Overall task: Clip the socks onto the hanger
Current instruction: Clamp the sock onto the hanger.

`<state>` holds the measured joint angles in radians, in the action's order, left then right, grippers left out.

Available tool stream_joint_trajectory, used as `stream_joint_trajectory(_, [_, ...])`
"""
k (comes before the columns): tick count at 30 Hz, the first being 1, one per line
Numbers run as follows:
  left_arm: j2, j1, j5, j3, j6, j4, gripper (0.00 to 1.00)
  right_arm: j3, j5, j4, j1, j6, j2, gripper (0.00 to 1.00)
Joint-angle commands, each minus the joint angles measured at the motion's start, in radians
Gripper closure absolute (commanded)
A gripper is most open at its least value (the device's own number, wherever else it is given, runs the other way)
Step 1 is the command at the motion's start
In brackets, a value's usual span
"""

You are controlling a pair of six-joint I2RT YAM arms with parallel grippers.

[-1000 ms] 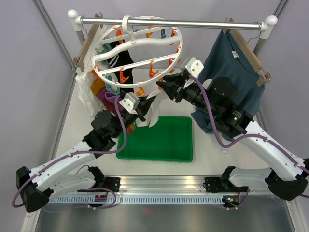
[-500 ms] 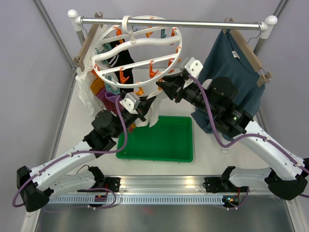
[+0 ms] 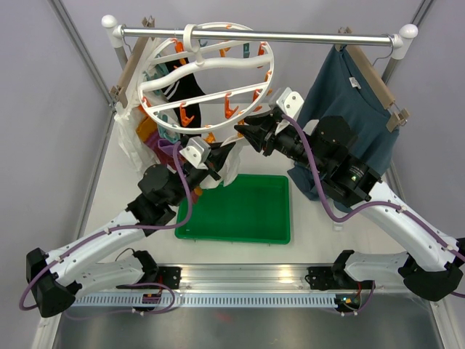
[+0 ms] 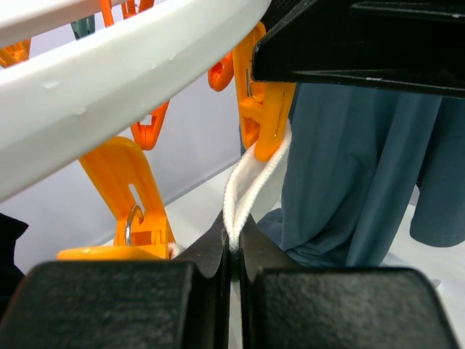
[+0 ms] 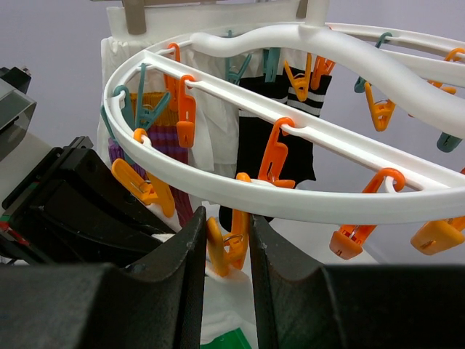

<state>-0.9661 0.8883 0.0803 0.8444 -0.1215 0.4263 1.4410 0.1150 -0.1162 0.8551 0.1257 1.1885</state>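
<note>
White table (image 3: 232,256), grey walls, a rail (image 3: 290,33) across the back; green tray (image 3: 247,211) lies on the table just ahead of the arm bases.

Above the tray's far edge the left gripper (image 4: 231,243) has its fingers pressed together on a folded edge of the white sock (image 4: 243,185); the sock runs taut up from the pinch into the mouth of an orange clip (image 4: 265,109); the rest of the sock hangs below the ring.

The right gripper (image 5: 227,225) comes in from the other side, its fingers closed on either side of that clip, squeezing its upper end; cannot tell if the clip's mouth is open or already biting.

The clip hangs from the near rim of the hanger (image 5: 312,196); the hanger hooks on the rail; a black striped sock (image 5: 309,83) and others are already clipped on its far side; blue shirt (image 3: 349,102) hangs to the right, not part of this.

Step in hand looks like seating the sock in the clip; to do it well, hold the sock edge taut and deep in the mouth; ease the squeeze off first; only then let go of the sock; a shallow bite would likely slip; avoid tugging down, the ring swings freely.
</note>
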Motion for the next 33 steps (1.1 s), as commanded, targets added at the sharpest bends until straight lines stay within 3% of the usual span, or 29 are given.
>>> stream_joint_trajectory(1, [0.018, 0.008, -0.001, 0.041, 0.003, 0.054, 0.98, 0.029, 0.025, 0.001, -0.002, 0.009, -0.013, 1.00])
stream_joint_trajectory(26, [0.044, 0.008, -0.048, 0.079, 0.074, -0.014, 0.98, -0.014, 0.028, 0.027, -0.001, 0.037, -0.036, 1.00])
stream_joint_trajectory(30, [0.038, 0.008, -0.065, 0.091, 0.079, -0.034, 0.98, -0.016, 0.028, 0.029, -0.002, 0.035, -0.038, 0.96])
stream_joint_trajectory(33, [0.036, 0.008, -0.073, 0.096, 0.083, -0.035, 0.98, -0.019, 0.029, 0.027, -0.002, 0.035, -0.038, 0.87])
